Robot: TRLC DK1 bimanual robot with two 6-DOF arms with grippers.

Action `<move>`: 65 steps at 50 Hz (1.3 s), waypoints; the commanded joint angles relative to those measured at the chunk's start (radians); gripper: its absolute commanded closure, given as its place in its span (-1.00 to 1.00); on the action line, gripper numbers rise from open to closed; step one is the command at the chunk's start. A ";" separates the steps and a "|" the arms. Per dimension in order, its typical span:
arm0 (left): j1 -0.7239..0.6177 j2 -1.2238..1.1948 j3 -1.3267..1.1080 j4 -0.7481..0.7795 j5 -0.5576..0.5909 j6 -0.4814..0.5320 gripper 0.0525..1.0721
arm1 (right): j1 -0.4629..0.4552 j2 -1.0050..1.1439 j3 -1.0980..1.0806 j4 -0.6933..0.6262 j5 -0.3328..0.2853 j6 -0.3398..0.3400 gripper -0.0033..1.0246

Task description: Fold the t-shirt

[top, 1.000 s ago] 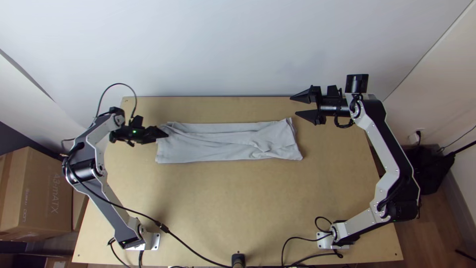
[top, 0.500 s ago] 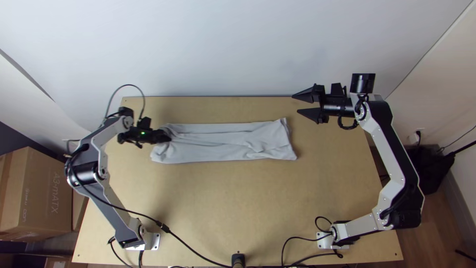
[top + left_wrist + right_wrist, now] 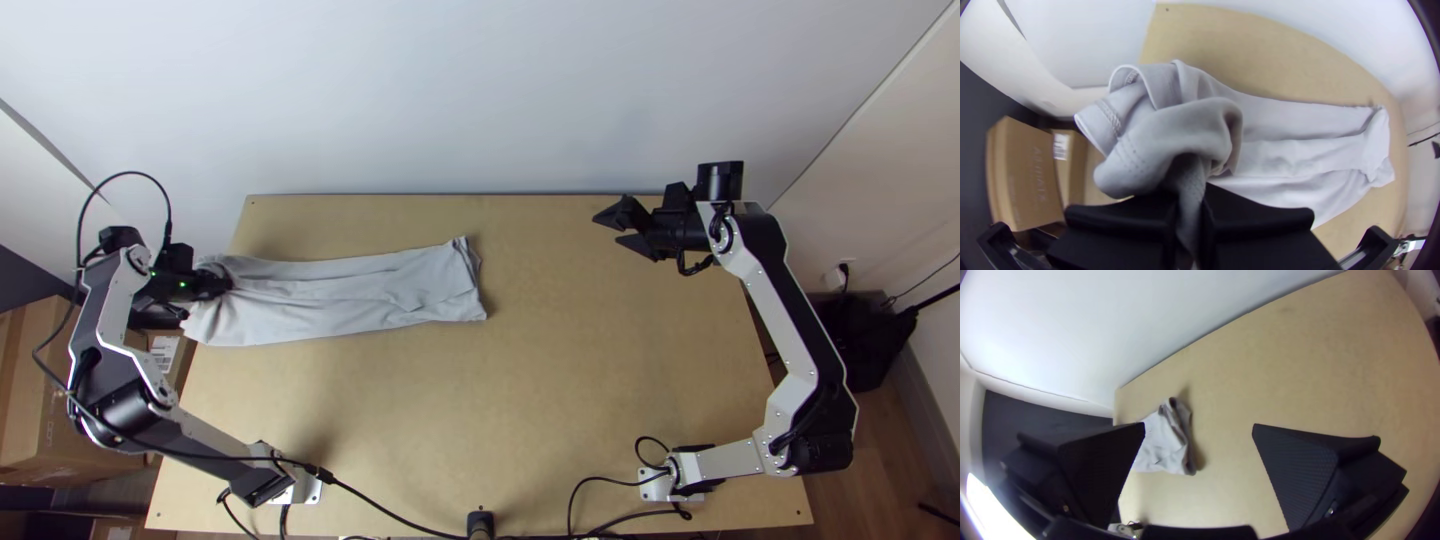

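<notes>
Cardboard boxes [image 3: 30,420] beside table [image 3: 550,400]; left hand [image 3: 224,284] pinching shirt [image 3: 350,295]; right hand [image 3: 605,228] spread, empty.

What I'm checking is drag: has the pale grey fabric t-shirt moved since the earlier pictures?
Yes. In the top view, the t-shirt has shifted left across the light wooden table, now reaching past its left edge.

top: high, steeply down | wrist views: closer — seemingly oblique | shared: t-shirt [image 3: 350,292], table [image 3: 420,420]

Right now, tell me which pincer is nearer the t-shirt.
Left. The left pincer grips one end of the t-shirt; the right pincer hangs open and apart, beyond its other end.
</notes>
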 commanded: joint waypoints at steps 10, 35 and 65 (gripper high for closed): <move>-0.287 -0.279 -0.026 -0.044 -0.310 0.008 0.95 | 0.010 -0.053 -0.090 -0.007 0.296 -0.097 -0.92; -0.782 0.000 0.319 -0.274 -0.570 -0.311 0.95 | 0.018 -0.257 -0.228 -0.005 0.363 -0.094 -0.92; -1.112 0.508 0.853 -0.593 -0.566 -0.503 0.95 | -0.011 -0.420 -0.400 -0.005 0.362 -0.103 -0.92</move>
